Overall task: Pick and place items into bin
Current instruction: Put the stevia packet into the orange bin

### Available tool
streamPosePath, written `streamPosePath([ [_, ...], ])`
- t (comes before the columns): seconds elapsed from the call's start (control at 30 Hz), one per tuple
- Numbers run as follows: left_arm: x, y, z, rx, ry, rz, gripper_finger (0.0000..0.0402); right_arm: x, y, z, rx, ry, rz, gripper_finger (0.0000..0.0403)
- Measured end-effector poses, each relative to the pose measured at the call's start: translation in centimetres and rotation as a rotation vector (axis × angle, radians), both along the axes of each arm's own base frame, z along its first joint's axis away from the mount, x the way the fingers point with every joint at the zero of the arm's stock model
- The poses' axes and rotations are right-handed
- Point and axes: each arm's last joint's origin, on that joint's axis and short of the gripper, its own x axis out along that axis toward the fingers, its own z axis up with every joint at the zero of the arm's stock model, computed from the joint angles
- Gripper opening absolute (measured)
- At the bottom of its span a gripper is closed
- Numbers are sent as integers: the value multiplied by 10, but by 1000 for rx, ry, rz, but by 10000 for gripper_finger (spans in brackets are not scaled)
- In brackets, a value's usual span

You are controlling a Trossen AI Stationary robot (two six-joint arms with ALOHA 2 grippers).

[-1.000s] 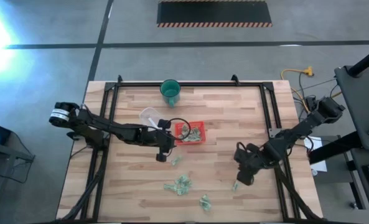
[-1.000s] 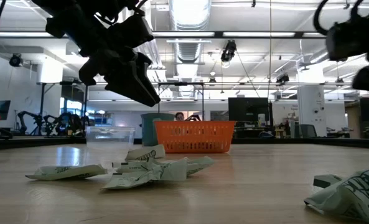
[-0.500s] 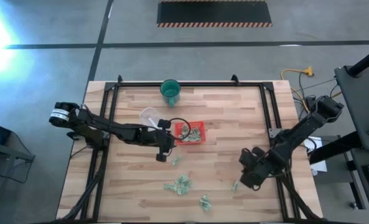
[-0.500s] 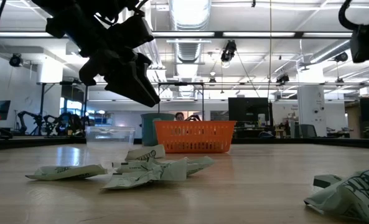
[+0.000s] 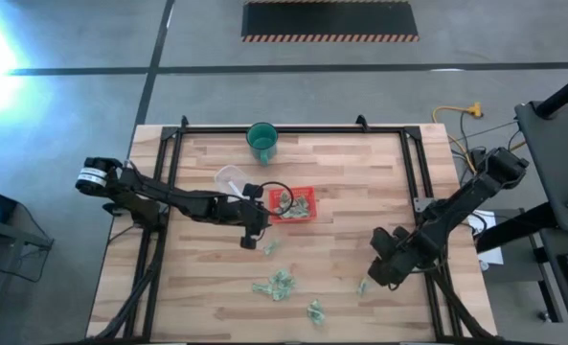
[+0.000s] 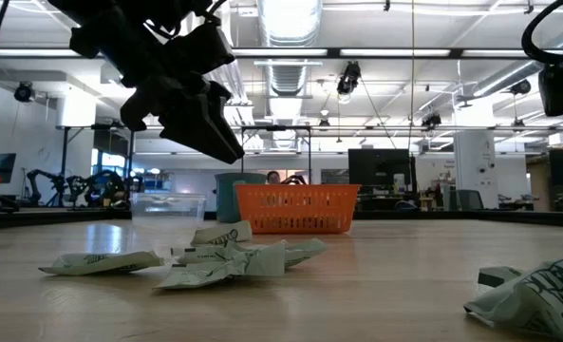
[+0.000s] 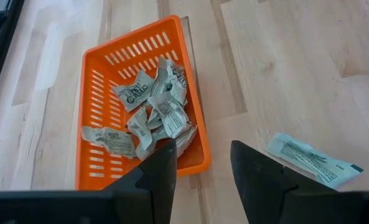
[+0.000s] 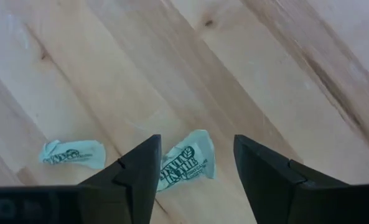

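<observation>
The bin [image 5: 295, 204] is a shallow red-orange slotted tray at mid-table with several crumpled pale-green items [image 7: 156, 109] inside. More items lie loose on the wood nearer the front: one [image 5: 269, 247], a cluster [image 5: 276, 285], one [image 5: 314, 310] and one [image 5: 362, 286]. My left gripper [image 7: 200, 174] hangs open above the table beside the bin's near left corner, with nothing between its fingers. My right gripper [image 8: 193, 171] is open above the table at the right front; an item [image 8: 185, 160] lies flat on the wood below its two fingers, untouched.
A green cup [image 5: 261, 141] stands at the far edge and a clear round container [image 5: 231, 177] sits left of the bin. One flat item [image 7: 312, 160] lies beside the bin. Black frame rails [image 5: 413, 163] run along the table's sides.
My right gripper has shifted slightly toward the table's right edge and opened wider. The left arm has kept still.
</observation>
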Motion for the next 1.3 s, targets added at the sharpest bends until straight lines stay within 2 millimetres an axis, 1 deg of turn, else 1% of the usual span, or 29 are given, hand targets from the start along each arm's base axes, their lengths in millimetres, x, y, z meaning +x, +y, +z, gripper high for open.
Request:
streamPosePath([
  [0.07, 0, 0, 0, 0, 0, 1, 135, 1, 2, -5, 2, 22, -10, 194],
  [0.17, 0, 0, 0, 0, 1, 1, 135, 5, 8, -17, 26, 85, -9, 194],
  [0.3, 0, 0, 0, 0, 1, 0, 135, 12, 15, -25, -9, 144, 17, 194],
  [0.43, 0, 0, 0, 0, 1, 1, 135, 18, 21, -21, -46, 178, 35, 194],
  [0.6, -1, 0, -1, 1, 4, 0, 135, 20, 26, -16, -19, 176, 38, 187],
  [0.73, -1, 0, -1, 0, 2, 0, 135, 20, 25, -18, -31, 193, 39, 157],
  [1.0, -1, 0, -1, 0, 3, -1, 135, 20, 25, -19, -49, 191, 83, 71],
  [1.1, -1, 0, -1, 0, 3, 0, 135, 20, 25, -18, -61, 185, 109, 45],
  [1.2, -1, 0, -1, 0, 3, 0, 135, 21, 24, -18, -93, 168, 144, 26],
  [1.3, -1, 0, -1, 0, 3, 0, 135, 22, 23, -17, -151, 135, 184, 16],
])
